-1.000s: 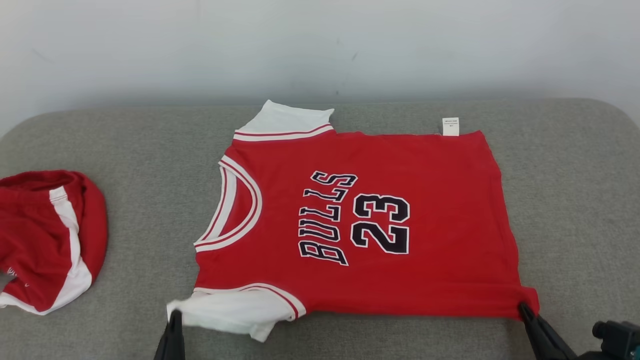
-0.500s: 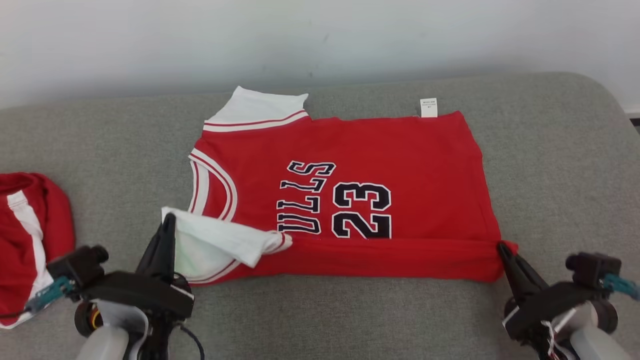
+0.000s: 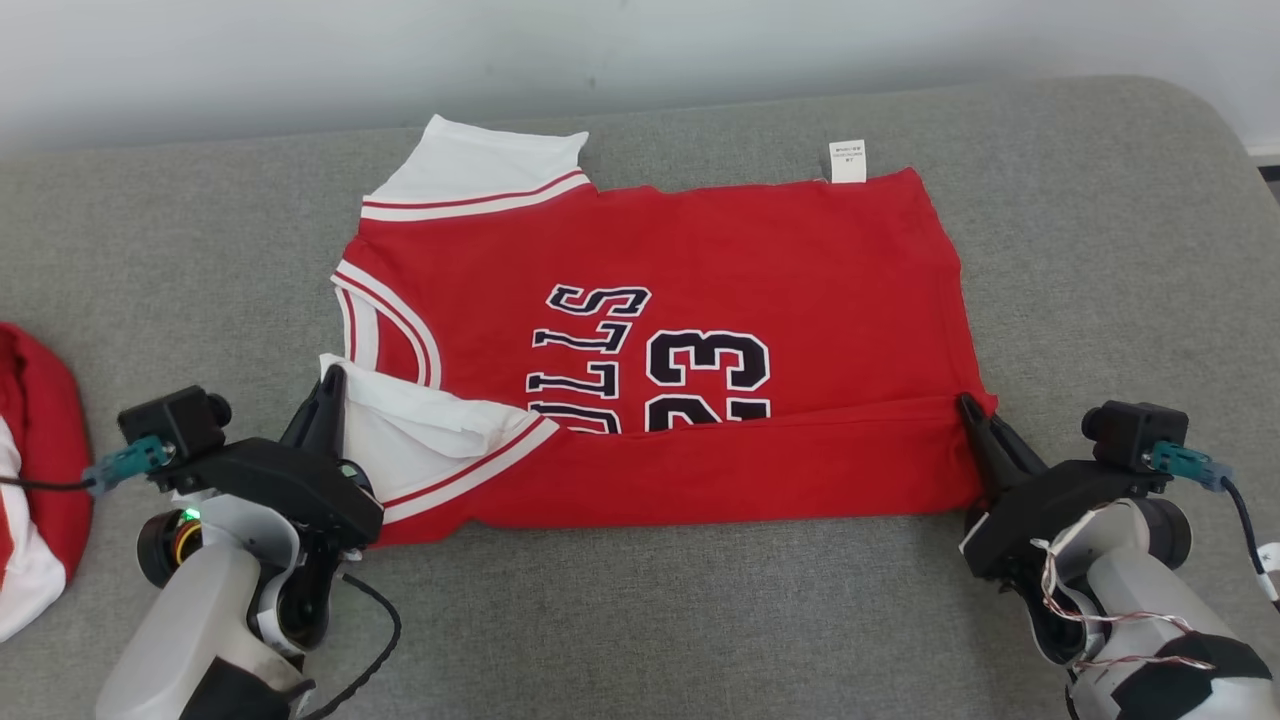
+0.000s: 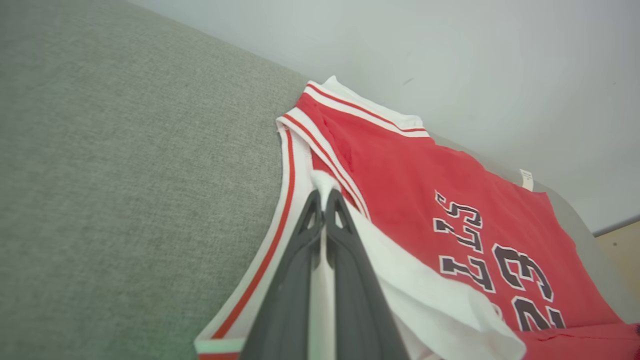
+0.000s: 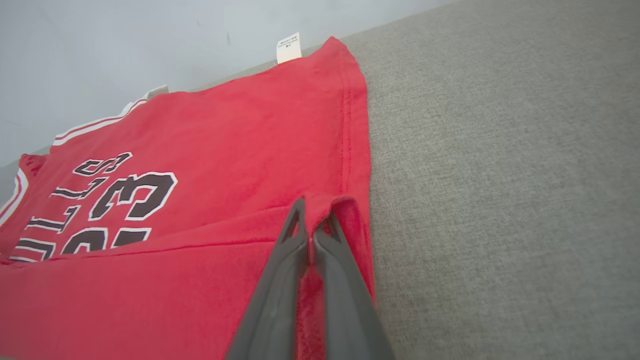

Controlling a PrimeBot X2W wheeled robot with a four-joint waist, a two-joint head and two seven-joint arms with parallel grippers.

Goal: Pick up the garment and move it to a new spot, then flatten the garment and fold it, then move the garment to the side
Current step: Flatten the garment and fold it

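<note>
Grey upholstery, a pale wall, and a spare bundle of cloth off to one side.

A grey woven upholstered surface (image 3: pixel 640 620) with rounded far corners spreads across the head view and meets a plain pale wall (image 3: pixel 640 40) along its far edge; the wall carries a few faint dark marks. At the left border of the head view a red-and-white heap of cloth (image 3: pixel 55 450) lies on the grey fabric, partly out of view. In the left wrist view a beige patch of floor (image 4: pixel 622 250) shows beyond the surface's far end.
</note>
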